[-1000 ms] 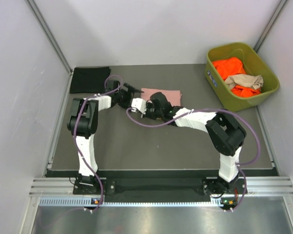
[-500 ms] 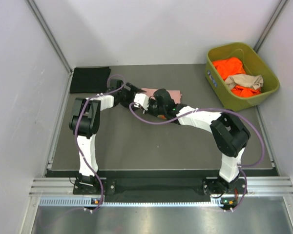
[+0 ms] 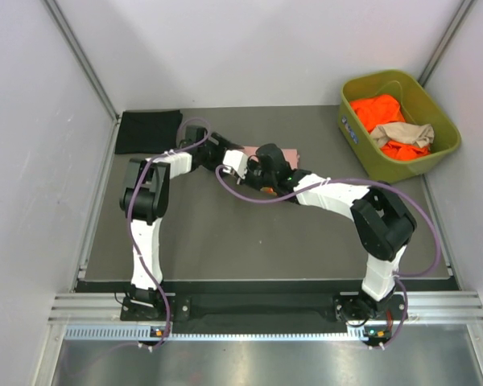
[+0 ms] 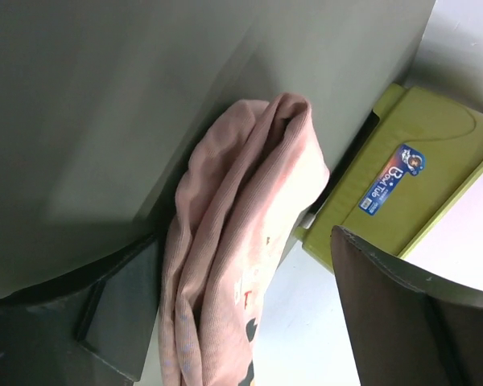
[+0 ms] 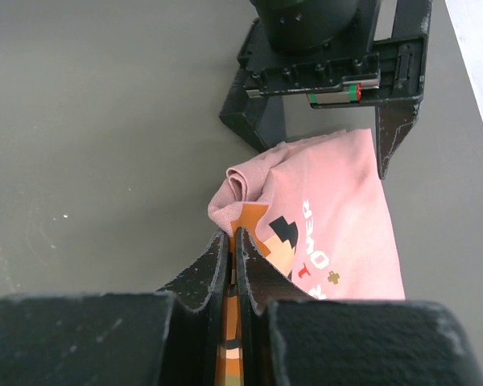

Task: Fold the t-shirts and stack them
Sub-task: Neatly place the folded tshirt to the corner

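The dusty pink t-shirt [image 5: 330, 217], folded with a printed picture on top, lies on the dark table at mid-back, mostly under the arms in the top view [image 3: 288, 153]. My right gripper [image 5: 233, 241] is shut on its near bunched edge. My left gripper [image 4: 258, 322] faces it from the other side, open, one finger on each side of the shirt's end [image 4: 233, 241]. In the top view the left gripper [image 3: 228, 149] and right gripper [image 3: 249, 165] meet over the shirt. A folded black t-shirt [image 3: 147, 131] lies at the back left. Orange [image 3: 378, 110] and tan [image 3: 402, 133] t-shirts are in the bin.
The olive-green bin [image 3: 435, 121] stands at the table's back right corner, also seen beyond the shirt in the left wrist view [image 4: 410, 193]. Grey walls close in the table on the left, back and right. Purple cables loop off both arms.
Both arms have shifted slightly. The left gripper has slid over the pink shirt's end and its jaws have narrowed slightly. The right gripper stays shut on the shirt.
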You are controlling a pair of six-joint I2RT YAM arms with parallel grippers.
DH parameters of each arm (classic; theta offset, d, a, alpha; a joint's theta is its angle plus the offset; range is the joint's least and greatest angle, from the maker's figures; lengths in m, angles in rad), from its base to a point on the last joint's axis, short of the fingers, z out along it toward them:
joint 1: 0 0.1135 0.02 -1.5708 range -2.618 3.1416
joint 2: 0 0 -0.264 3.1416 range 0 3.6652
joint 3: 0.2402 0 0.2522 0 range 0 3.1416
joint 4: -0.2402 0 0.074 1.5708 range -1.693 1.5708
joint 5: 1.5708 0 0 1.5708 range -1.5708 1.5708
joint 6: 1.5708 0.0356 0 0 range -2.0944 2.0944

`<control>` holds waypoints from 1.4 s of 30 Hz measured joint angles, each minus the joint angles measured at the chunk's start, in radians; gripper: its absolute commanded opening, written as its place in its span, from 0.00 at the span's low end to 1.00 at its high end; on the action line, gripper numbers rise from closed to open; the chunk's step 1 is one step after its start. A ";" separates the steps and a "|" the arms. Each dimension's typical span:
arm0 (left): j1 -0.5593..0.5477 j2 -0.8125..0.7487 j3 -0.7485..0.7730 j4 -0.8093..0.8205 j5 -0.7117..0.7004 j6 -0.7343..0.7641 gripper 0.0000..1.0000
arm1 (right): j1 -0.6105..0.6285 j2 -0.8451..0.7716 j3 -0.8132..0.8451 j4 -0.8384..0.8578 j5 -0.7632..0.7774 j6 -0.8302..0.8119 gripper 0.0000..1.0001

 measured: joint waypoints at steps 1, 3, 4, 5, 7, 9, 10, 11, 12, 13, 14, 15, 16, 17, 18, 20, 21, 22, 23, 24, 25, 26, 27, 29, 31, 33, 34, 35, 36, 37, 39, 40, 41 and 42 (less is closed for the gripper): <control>-0.001 0.003 0.004 0.002 0.000 0.002 0.84 | 0.000 0.000 0.000 0.000 -0.003 0.001 0.00; -0.003 0.011 0.010 0.012 0.002 0.008 0.81 | 0.000 0.000 0.000 0.000 -0.008 0.006 0.00; -0.003 0.018 0.017 0.016 0.002 0.016 0.79 | 0.000 0.000 0.000 0.000 -0.010 0.008 0.00; -0.004 0.023 0.023 0.021 0.002 0.023 0.77 | 0.000 0.000 0.000 0.000 -0.012 0.009 0.00; -0.004 0.032 0.026 0.039 0.002 0.039 0.75 | 0.000 0.000 0.000 0.000 -0.014 0.010 0.00; -0.004 0.039 0.027 0.059 0.006 0.053 0.67 | 0.000 0.000 -0.001 0.000 -0.016 0.016 0.00; -0.004 0.042 0.027 0.068 0.006 0.058 0.62 | -0.001 -0.001 -0.002 0.000 -0.018 0.019 0.00; -0.004 0.047 0.026 0.079 0.004 0.065 0.57 | -0.001 -0.001 -0.002 0.000 -0.019 0.023 0.00; -0.005 0.056 0.026 0.098 0.006 0.075 0.41 | -0.002 -0.001 -0.002 0.000 -0.020 0.026 0.00; -0.007 0.068 0.026 0.114 -0.001 0.098 0.32 | -0.002 -0.001 -0.002 0.000 -0.021 0.029 0.00; -0.007 0.080 0.026 0.134 0.002 0.097 0.22 | -0.002 -0.003 -0.003 0.000 -0.023 0.035 0.00; -0.008 0.093 0.026 0.154 0.002 0.110 0.12 | -0.002 -0.006 -0.005 -0.001 -0.023 0.040 0.00; -0.008 0.103 0.026 0.168 0.009 0.115 0.00 | -0.002 -0.011 -0.010 0.000 -0.023 0.045 0.05; -0.008 0.110 0.029 0.182 0.019 0.122 0.00 | -0.002 -0.017 -0.014 -0.002 -0.022 0.054 0.13; -0.010 0.111 0.036 0.182 0.022 0.140 0.00 | -0.002 -0.024 -0.019 -0.002 -0.019 0.064 0.20; -0.011 0.115 0.049 0.183 0.008 0.177 0.00 | -0.002 -0.047 -0.032 -0.005 -0.018 0.100 0.44; -0.013 0.115 0.050 0.183 0.002 0.197 0.00 | -0.002 -0.065 -0.042 -0.008 -0.016 0.122 0.51; -0.014 0.114 0.051 0.183 0.000 0.217 0.00 | -0.001 -0.084 -0.048 -0.015 -0.008 0.142 0.56; -0.015 0.112 0.053 0.182 -0.005 0.241 0.00 | -0.001 -0.105 -0.051 -0.033 0.003 0.158 0.63; -0.017 0.107 0.053 0.180 -0.013 0.262 0.00 | -0.001 -0.128 -0.055 -0.051 0.015 0.175 0.68; -0.019 0.099 0.052 0.171 -0.025 0.288 0.00 | -0.001 -0.156 -0.060 -0.073 0.029 0.194 0.70; -0.022 0.089 0.050 0.157 -0.042 0.321 0.00 | -0.001 -0.182 -0.070 -0.084 0.039 0.205 0.71; -0.024 0.078 0.047 0.143 -0.056 0.350 0.00 | -0.001 -0.221 -0.090 -0.103 0.058 0.228 0.71; -0.027 0.050 0.047 0.079 -0.099 0.429 0.00 | 0.000 -0.305 -0.141 -0.137 0.095 0.275 0.75; -0.029 0.019 0.050 0.000 -0.147 0.522 0.00 | 0.002 -0.409 -0.191 -0.195 0.138 0.330 0.76; -0.029 -0.006 0.071 -0.097 -0.201 0.619 0.00 | 0.002 -0.505 -0.228 -0.251 0.175 0.378 0.76; -0.029 -0.016 0.084 -0.143 -0.232 0.666 0.00 | 0.002 -0.546 -0.245 -0.270 0.190 0.397 0.76; -0.028 -0.029 0.099 -0.193 -0.271 0.721 0.00 | 0.003 -0.580 -0.265 -0.276 0.198 0.413 0.76; -0.027 -0.045 0.117 -0.247 -0.312 0.780 0.00 | 0.003 -0.625 -0.295 -0.282 0.209 0.428 0.76; -0.025 -0.062 0.128 -0.286 -0.351 0.829 0.00 | 0.003 -0.665 -0.327 -0.285 0.217 0.439 0.76; -0.021 -0.107 0.138 -0.347 -0.437 0.926 0.00 | 0.003 -0.746 -0.397 -0.300 0.228 0.461 0.76; -0.019 -0.135 0.138 -0.373 -0.487 0.974 0.00 | 0.003 -0.779 -0.428 -0.313 0.233 0.467 0.76; -0.018 -0.159 0.138 -0.393 -0.527 1.009 0.00 | 0.003 -0.812 -0.461 -0.320 0.238 0.476 0.76; -0.016 -0.186 0.139 -0.410 -0.576 1.051 0.00 | 0.003 -0.830 -0.481 -0.327 0.241 0.483 0.76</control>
